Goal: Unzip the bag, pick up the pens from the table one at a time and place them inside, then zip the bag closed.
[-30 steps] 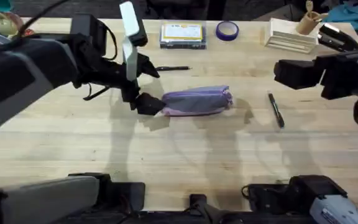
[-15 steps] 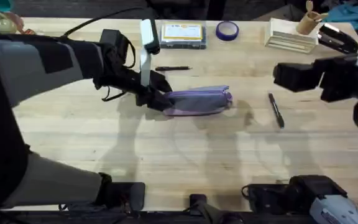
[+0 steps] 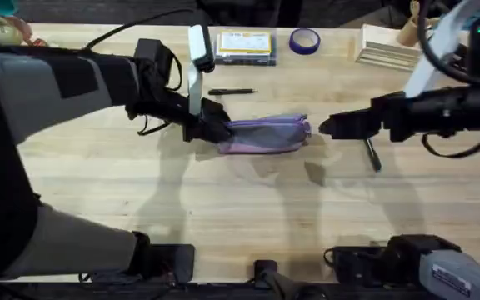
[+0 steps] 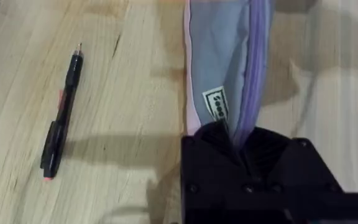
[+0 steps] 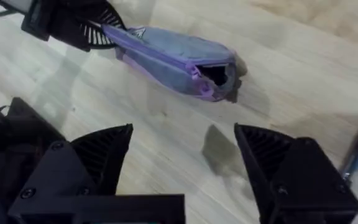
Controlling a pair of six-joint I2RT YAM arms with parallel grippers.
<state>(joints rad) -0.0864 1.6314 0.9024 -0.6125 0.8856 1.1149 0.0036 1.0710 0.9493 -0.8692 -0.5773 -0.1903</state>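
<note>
The lilac and grey bag (image 3: 265, 134) lies across the middle of the table (image 3: 223, 200). My left gripper (image 3: 211, 129) is shut on its left end, and the left wrist view shows the fabric (image 4: 222, 62) pinched between the jaws of that gripper (image 4: 235, 142). My right gripper (image 3: 327, 127) hovers open just off the bag's right end, where the bag (image 5: 166, 53) shows a small gap at the zipper. One black pen (image 3: 232, 92) lies behind the bag and shows again (image 4: 61, 118) in the left wrist view. Another pen (image 3: 372, 155) lies to the right, partly under the right arm.
Along the back edge stand a blue-and-yellow box (image 3: 244, 46), a purple tape roll (image 3: 304, 40), a white stack (image 3: 390, 52), a cup of wooden sticks (image 3: 411, 29) and a black stapler (image 3: 452, 50). The front half of the table is bare wood.
The right arm swung left and down, bringing its gripper to the bag's right end. The left gripper closed in on the bag's left end a second ago and has held still since.
</note>
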